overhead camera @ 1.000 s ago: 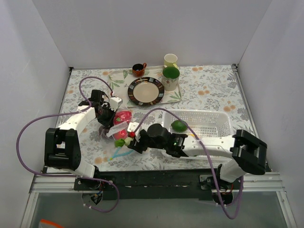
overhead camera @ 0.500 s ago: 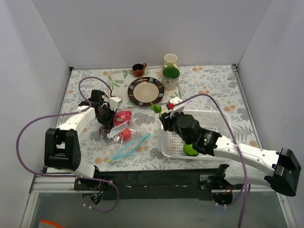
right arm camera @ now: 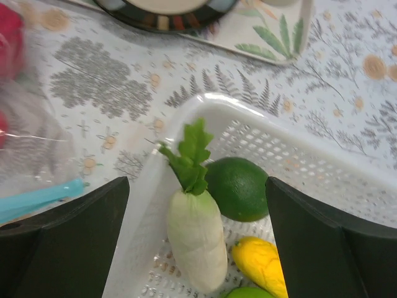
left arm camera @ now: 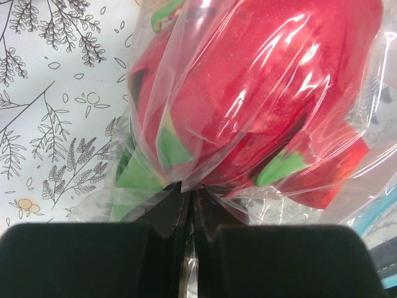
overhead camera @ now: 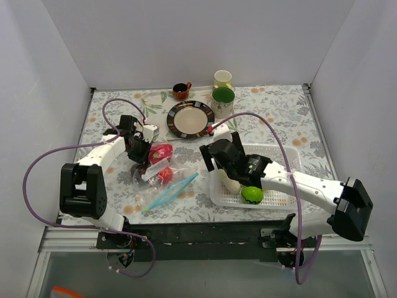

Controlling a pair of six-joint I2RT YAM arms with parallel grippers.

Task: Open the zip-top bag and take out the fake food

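Above the basket [right arm camera: 273,146], right claw [right arm camera: 197,186] agape over fake food [right arm camera: 195,239], left claw [left arm camera: 188,198] pinching zip-top bag [left arm camera: 248,93].

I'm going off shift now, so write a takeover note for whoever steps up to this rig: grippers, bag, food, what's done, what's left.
Left gripper: shut on the film of the clear plastic zip-top bag.
Right gripper: open, holding nothing, above the white perforated basket.
Done: the bag looks open; a white toy radish, green lime and yellow piece lie in the basket.
Left: red toy fruits are inside the bag.
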